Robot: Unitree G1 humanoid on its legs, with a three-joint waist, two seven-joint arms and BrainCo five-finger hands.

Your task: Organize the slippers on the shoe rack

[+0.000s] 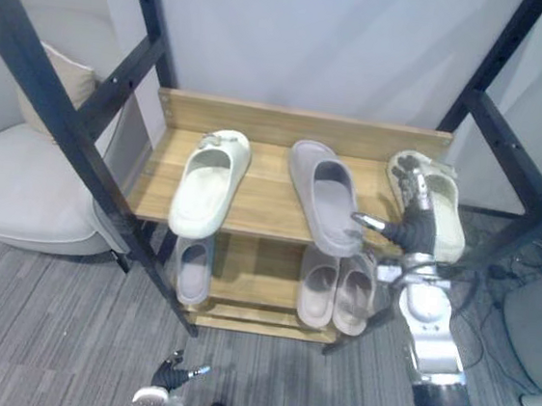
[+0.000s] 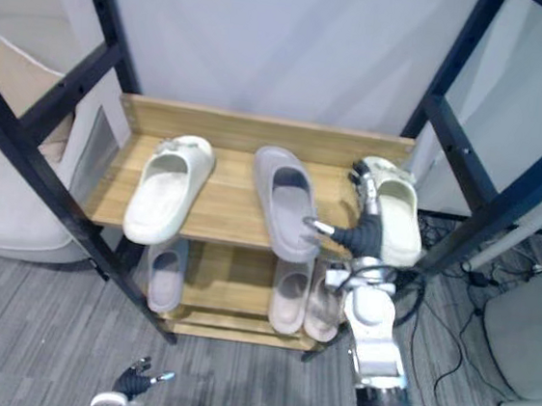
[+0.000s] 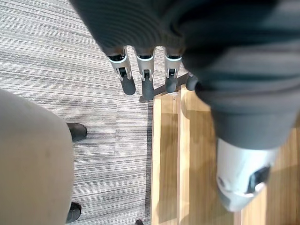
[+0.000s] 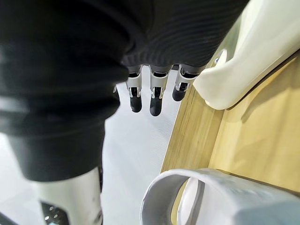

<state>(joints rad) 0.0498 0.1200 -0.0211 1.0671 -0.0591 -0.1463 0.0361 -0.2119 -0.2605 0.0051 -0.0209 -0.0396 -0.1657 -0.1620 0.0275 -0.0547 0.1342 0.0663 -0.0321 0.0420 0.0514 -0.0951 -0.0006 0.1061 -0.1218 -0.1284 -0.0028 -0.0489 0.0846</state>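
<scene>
1. Biggest risk imo: the grey slipper [image 1: 325, 199] pokes its front end over the rack's [image 1: 268, 188] top-shelf edge, and the right hand's [image 1: 415, 233] thumb sticks out right at that end. One sideways bump and it drops to the floor [image 1: 46, 315]
2. The cream slipper [image 1: 444, 216] just right of the grey one sits near the shelf's end, so a shove from the fingers [image 4: 156, 101] could slide it off
3. That hand is raised just right of the grey slipper, between it and the cream one, fingers straight and side by side, pinching nothing. Can't tell if they touch the cream one
4. The other cream slipper [image 1: 210, 182] lies left of the grey one, well apart from its mate
5. The left hand [image 1: 172, 375] hangs well below and left of the grey slipper, fingers straight, holding nothing
</scene>
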